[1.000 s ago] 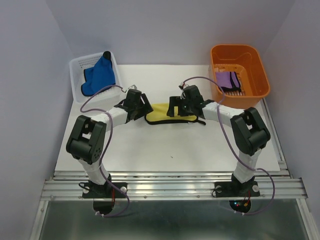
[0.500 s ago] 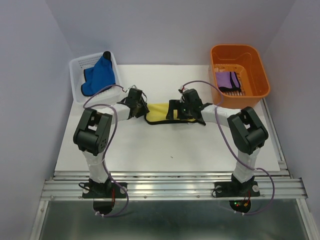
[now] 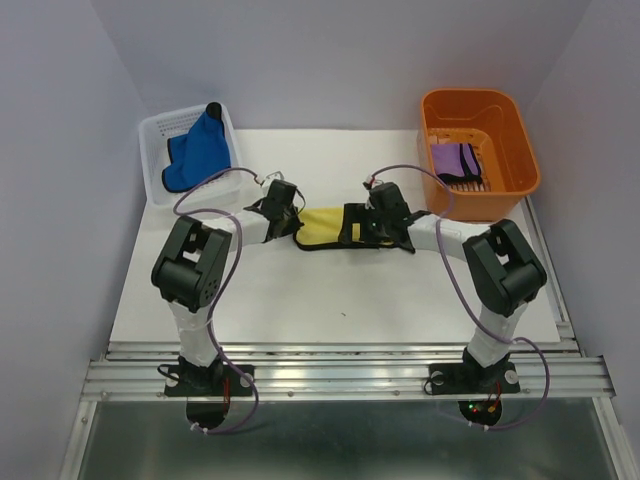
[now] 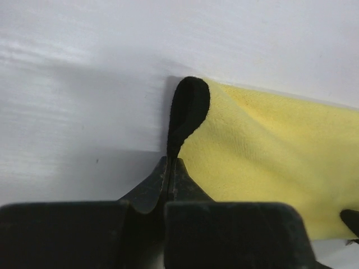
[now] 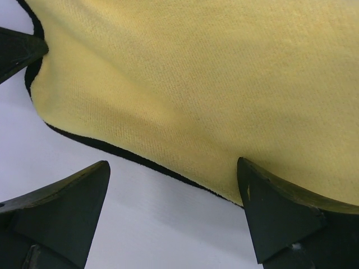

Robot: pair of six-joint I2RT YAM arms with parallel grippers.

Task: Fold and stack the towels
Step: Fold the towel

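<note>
The yellow towel (image 3: 322, 226) lies flat on the white table between my two grippers. My left gripper (image 3: 292, 222) (image 4: 170, 162) is shut on the dark edging at the towel's left corner (image 4: 188, 106), which stands up in a pinched loop. My right gripper (image 3: 352, 228) (image 5: 173, 164) is open, low over the towel's right part, one finger (image 5: 269, 207) over the yellow cloth (image 5: 196, 73) and the other over bare table. The blue towel (image 3: 195, 152) sits bunched in the white basket. The purple towel (image 3: 455, 160) lies folded in the orange bin.
The white mesh basket (image 3: 157, 130) stands at the back left corner of the table. The orange bin (image 3: 505, 115) stands at the back right. Both arms reach inward over the white table (image 3: 330, 300), their cables looping above them.
My left gripper has closed on the yellow towel's left corner after sliding slightly right toward it. The right gripper has stayed open and shifted a little over the towel.
</note>
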